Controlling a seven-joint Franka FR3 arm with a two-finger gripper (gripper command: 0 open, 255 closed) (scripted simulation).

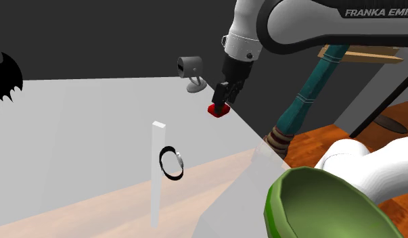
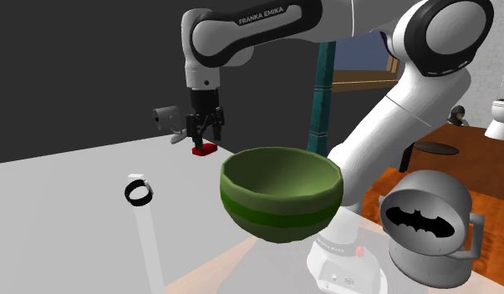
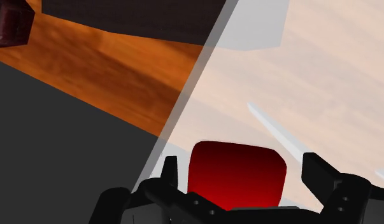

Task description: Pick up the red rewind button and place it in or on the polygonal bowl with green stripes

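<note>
The red rewind button (image 1: pixel 218 111) lies on the pale table close to its far edge, and it is also seen past the bowl (image 2: pixel 206 150). My black gripper (image 1: pixel 222 100) hangs straight down over it, open. In the wrist view the two fingers (image 3: pixel 169 170) stand either side of the red button (image 3: pixel 238 181) with small gaps, not clasping it. The polygonal bowl (image 1: pixel 310 203) is light green with a darker green stripe. It sits near the stand, at the shoulder view's lower right, and stands large in the second exterior view's middle (image 2: pixel 279 196).
A grey camera-like object (image 1: pixel 192 71) stands just beyond the button. A black ring (image 1: pixel 172 163) hangs by a thin white upright slab (image 1: pixel 157 172). A grey mug with a bat emblem (image 2: pixel 430 221) sits beside the bowl. The table edge and wooden floor (image 3: pixel 95 70) are close to the button.
</note>
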